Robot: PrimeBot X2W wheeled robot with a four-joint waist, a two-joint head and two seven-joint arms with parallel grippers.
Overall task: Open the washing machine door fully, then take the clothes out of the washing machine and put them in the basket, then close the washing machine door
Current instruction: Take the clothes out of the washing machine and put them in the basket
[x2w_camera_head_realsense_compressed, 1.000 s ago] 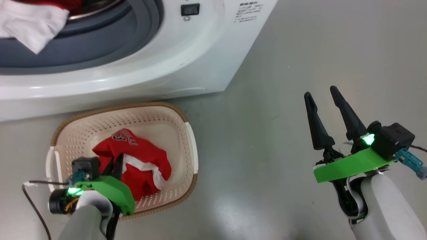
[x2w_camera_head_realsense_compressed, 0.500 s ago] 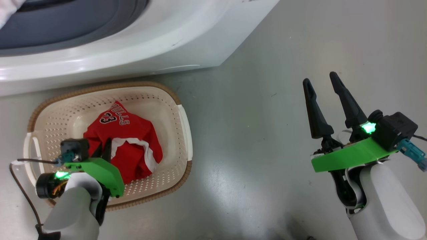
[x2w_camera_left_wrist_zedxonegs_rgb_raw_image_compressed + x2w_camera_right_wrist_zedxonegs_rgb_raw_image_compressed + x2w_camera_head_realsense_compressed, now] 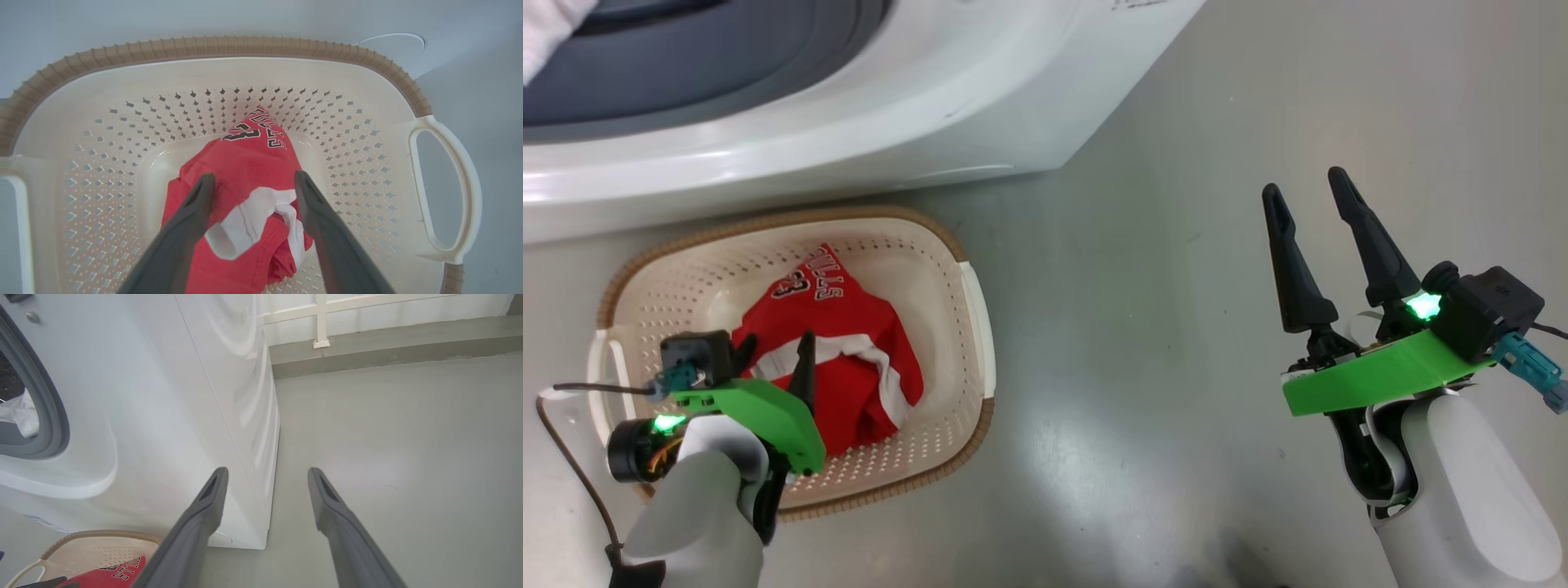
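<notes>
Left gripper (image 3: 774,359): I see fingers spread, holding nothing, above jersey (image 3: 849,310) inside basket (image 3: 768,220) rim.
Right gripper (image 3: 1303,184): spread, empty, over open floor (image 3: 1135,327).

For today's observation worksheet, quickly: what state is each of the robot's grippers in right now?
Left gripper: open, holding nothing, fingers spread over the red jersey in the basket.
Right gripper: open, empty, above the floor.

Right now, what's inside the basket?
One crumpled red jersey with white trim lies in the basket, open left end effector over it. Whatever is under the jersey is covered.
</notes>
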